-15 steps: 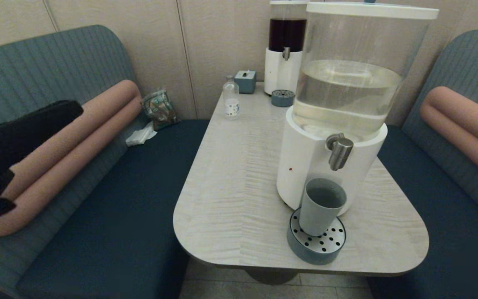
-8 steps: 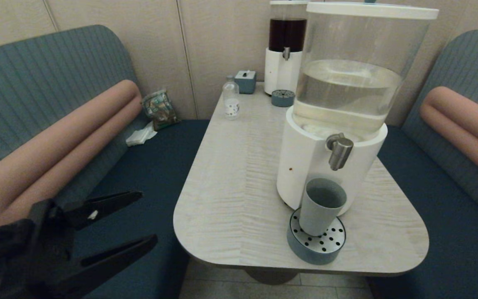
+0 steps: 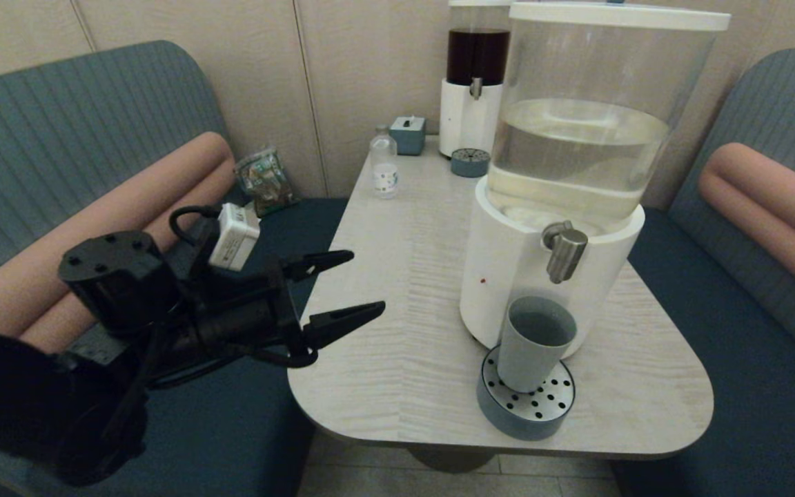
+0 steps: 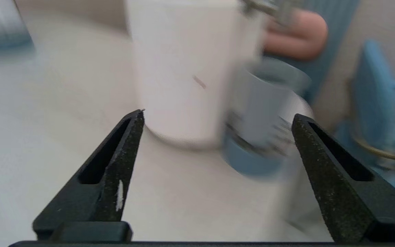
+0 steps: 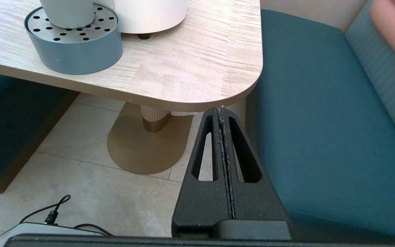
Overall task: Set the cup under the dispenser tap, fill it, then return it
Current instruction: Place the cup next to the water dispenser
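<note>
Cup (image 3: 533, 343) standing upright on the round drip tray (image 3: 526, 407), directly beneath the tap (image 3: 564, 250) of the big clear-tank dispenser (image 3: 563, 186), touching nothing else. Sitting near the front edge of the table (image 3: 397, 276), just in front of the dispenser's white base. Showing blurred in the left wrist view as well, cup (image 4: 269, 103) on its tray (image 4: 252, 161) beside the white base (image 4: 183, 68).

Left gripper (image 3: 359, 286) hovering over the table's left edge, well apart from the cup, pointing level toward the dispenser, jaws spread wide and holding nothing. Fingers (image 4: 122, 151) framing the dispenser base and the cup between them in the wrist view, left gripper (image 4: 218, 115) clear of both.

Right gripper (image 5: 221, 109) hanging low beside the table's near corner, below the tabletop (image 5: 183, 68), jaws pressed together on nothing; drip tray (image 5: 77, 51) and the cup's bottom (image 5: 68, 12) appearing at the far side of that view.

Farther back from the cup along the table: small clear bottle (image 3: 384, 168), small blue box (image 3: 408, 134), second dispenser with dark liquid (image 3: 477, 79) and its own little tray (image 3: 470, 163).
</note>
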Tool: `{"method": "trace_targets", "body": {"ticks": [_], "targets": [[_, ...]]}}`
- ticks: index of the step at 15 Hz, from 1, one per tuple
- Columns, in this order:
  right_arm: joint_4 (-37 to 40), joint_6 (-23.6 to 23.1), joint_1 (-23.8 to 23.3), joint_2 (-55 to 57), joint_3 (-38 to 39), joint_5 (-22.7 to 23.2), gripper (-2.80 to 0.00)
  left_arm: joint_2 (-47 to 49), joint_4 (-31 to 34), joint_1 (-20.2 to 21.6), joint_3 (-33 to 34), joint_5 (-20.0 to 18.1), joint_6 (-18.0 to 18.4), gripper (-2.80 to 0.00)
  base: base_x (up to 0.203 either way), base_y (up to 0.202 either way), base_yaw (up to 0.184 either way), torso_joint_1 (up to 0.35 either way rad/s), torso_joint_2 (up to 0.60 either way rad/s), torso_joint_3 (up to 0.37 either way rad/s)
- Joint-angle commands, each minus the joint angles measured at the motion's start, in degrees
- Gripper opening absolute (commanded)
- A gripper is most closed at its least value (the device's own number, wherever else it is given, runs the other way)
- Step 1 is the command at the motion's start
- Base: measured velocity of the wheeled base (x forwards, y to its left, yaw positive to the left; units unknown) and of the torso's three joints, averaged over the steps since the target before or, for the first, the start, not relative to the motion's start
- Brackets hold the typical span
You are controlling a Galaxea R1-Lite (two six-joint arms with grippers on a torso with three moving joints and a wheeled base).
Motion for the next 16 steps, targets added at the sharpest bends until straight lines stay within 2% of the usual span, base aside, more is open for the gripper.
{"method": "trace_targets", "body": {"ticks": [1,4,5,8,11,16], "targets": [[0.0,-0.1,0.0,0.0,0.0,0.0,-2.8,11.9,-3.9,0.6,-7.7,-1.2,0.4,0.0,0.0,0.0,0.0,0.0,0.0,0.0],[0.0,-0.1,0.0,0.0,0.0,0.0,-2.8,16.6,-5.8,0.9,-16.1,-2.9,3.6,0.0,0.0,0.0,0.0,0.0,0.0,0.0],[0.0,-0.1,0.0,0.0,0.0,0.0,-2.8,16.9,-6.0,0.8,-16.4,-3.3,4.5,0.0,0.0,0.0,0.0,0.0,0.0,0.0],[0.0,-0.1,0.0,0.0,0.0,0.0,-2.8,16.9,-6.0,-0.7,-13.1,-7.0,3.9,0.0,0.0,0.0,0.0,0.0,0.0,0.0],[0.0,-0.1,0.0,0.0,0.0,0.0,-2.8,16.2,-6.0,-6.7,-6.5,-8.1,3.2,0.0,0.0,0.0,0.0,0.0,0.0,0.0],[0.0,-0.1,0.0,-0.1,0.0,0.0,-2.8,17.7,-6.0,-14.6,-6.0,-7.7,0.8,0.0,0.0,0.0,0.0,0.0,0.0,0.0]]}}
